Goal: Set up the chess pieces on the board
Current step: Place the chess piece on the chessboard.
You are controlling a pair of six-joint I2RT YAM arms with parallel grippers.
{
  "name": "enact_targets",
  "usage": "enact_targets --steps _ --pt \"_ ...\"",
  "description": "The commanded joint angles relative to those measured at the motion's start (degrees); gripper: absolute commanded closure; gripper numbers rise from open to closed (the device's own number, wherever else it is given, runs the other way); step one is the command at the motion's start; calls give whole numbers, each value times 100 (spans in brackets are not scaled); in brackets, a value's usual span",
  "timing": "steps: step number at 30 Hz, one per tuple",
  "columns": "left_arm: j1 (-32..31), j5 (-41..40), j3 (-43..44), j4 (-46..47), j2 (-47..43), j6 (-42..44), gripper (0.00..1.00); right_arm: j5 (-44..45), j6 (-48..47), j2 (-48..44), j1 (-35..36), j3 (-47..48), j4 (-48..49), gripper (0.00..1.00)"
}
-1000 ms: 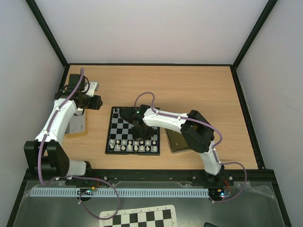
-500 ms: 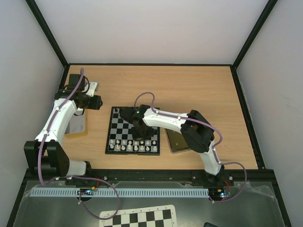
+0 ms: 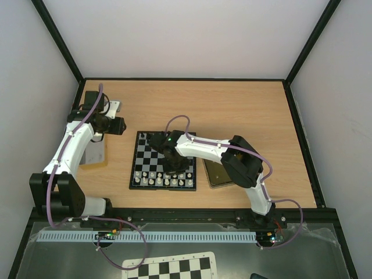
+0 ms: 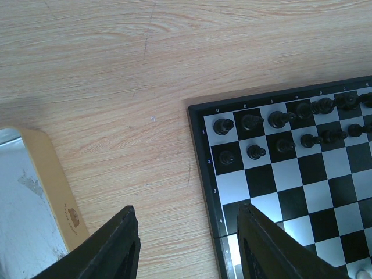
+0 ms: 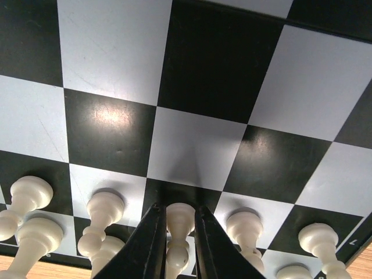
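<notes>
The board point(image 3: 152, 156) lies mid-table. Black chess pieces point(image 4: 279, 119) fill its two far rows, and cream-white ones point(image 3: 163, 179) stand in its near rows. My right gripper point(image 5: 178, 206) is low over the near rows point(image 3: 172, 167). Its fingers closely flank a white pawn point(image 5: 181, 224) that stands on a black square, and they have just parted from it, so it is narrowly open. My left gripper point(image 4: 186, 209) hovers open and empty over the bare wood at the board's left edge point(image 4: 200, 151), seen from above at the table's left point(image 3: 116, 125).
A gold tin point(image 4: 52, 192) sits on the table left of the board point(image 3: 93, 154). A second tin part point(image 3: 218, 174) lies against the board's right side under the right arm. A printed checkered sheet point(image 3: 171, 268) lies below the table's near edge.
The right arm's wrist has shifted slightly toward the board's near rows. The left arm has not moved.
</notes>
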Motion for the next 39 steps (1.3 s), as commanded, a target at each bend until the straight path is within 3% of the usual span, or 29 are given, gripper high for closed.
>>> enact_targets --steps 1,11,39 --pt "-19 80 -34 48 -22 -31 53 48 8 26 41 -42 -49 87" --pt "-21 81 -40 42 -28 -29 53 43 -45 98 35 48 -45 79" --pt "-19 81 1 4 16 -11 53 299 -294 366 -135 455 -240 78"
